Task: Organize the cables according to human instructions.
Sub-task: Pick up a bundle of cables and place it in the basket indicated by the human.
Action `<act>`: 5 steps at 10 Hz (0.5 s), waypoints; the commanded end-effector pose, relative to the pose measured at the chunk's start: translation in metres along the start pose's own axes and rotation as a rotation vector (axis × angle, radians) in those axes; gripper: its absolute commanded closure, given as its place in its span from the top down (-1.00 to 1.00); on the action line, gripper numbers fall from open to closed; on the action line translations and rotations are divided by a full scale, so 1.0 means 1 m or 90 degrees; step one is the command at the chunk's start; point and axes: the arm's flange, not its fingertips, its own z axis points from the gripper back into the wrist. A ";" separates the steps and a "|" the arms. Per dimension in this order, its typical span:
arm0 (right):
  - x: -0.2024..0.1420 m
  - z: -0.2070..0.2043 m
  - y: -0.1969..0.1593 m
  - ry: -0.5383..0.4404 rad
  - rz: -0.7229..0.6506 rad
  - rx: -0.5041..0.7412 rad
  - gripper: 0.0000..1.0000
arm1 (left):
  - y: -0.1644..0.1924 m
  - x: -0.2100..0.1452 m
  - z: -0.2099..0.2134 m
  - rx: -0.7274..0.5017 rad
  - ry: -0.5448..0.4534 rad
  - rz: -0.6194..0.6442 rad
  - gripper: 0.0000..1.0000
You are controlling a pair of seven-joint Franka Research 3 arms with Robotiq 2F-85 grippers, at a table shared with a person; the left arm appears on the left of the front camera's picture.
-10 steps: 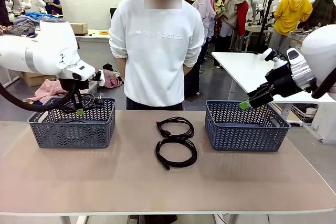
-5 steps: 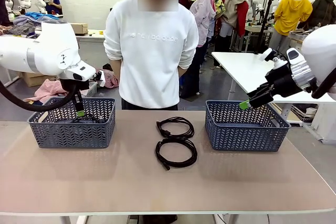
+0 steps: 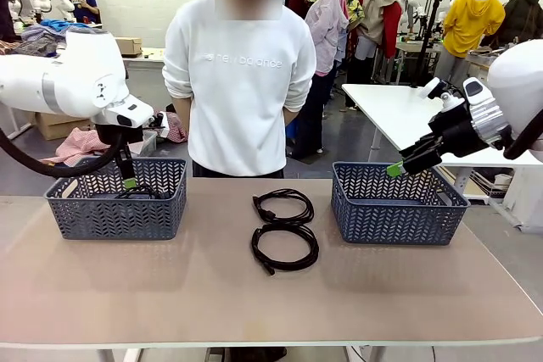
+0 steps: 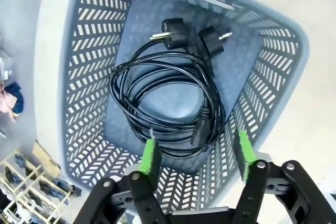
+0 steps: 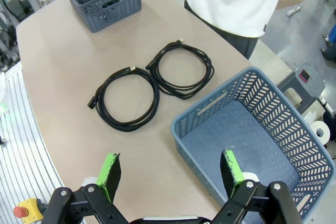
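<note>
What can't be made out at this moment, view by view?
- Front view: the person, hands hidden behind the body.
- Front view: the left basket, whose wall hides most of the cables inside.
- Left wrist view: which loop belongs to which cable, because the loops overlap.

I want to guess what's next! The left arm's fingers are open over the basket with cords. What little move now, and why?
Probably raise the left gripper straight up, clear of the left basket. Its jaws stand open, the power cords lie loose on the basket floor, and two coiled cords wait on the table.
</note>
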 end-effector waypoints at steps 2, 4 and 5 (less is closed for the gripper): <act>-0.001 -0.003 -0.002 -0.018 0.010 0.007 1.00 | 0.002 0.001 0.002 -0.017 -0.008 0.003 1.00; -0.001 -0.003 -0.002 -0.018 0.010 0.007 1.00 | 0.001 0.001 0.004 -0.019 -0.011 0.007 1.00; -0.001 -0.003 -0.002 -0.018 0.010 0.007 1.00 | 0.001 0.001 0.005 -0.006 -0.018 0.021 1.00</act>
